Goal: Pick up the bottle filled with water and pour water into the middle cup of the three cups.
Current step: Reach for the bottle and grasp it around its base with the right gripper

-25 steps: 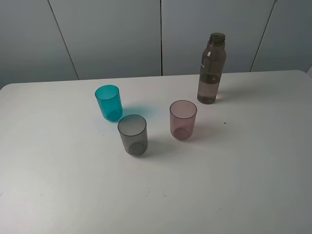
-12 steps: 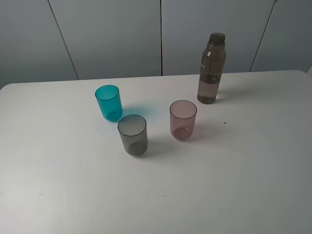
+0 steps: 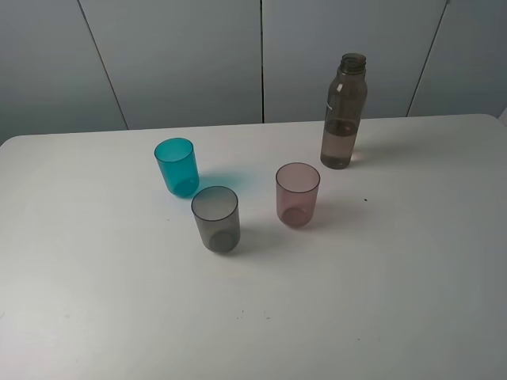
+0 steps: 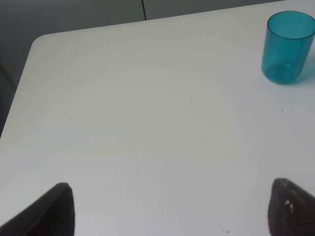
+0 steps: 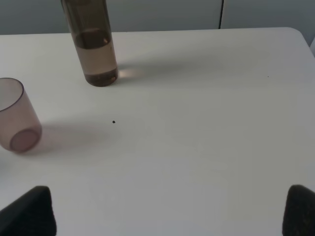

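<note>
The smoky grey-brown bottle [image 3: 344, 111] stands upright at the back right of the white table, partly filled with water; the right wrist view shows its lower part [image 5: 92, 46]. The three cups stand in a loose group: teal cup [image 3: 176, 166], smoky grey middle cup [image 3: 215, 218], pinkish-mauve cup [image 3: 298, 194]. My left gripper [image 4: 170, 209] is open, its dark fingertips [image 4: 54, 209] wide apart over bare table, with the teal cup [image 4: 288, 46] well ahead. My right gripper [image 5: 167, 211] is open too, short of the bottle and the pink cup [image 5: 15, 115]. Neither gripper appears in the high view.
The white table [image 3: 380, 301] has rounded corners, and grey wall panels [image 3: 182, 55] stand behind it. A small dark speck [image 3: 365, 199] lies right of the pink cup. The table's far left edge [image 4: 29, 59] shows in the left wrist view.
</note>
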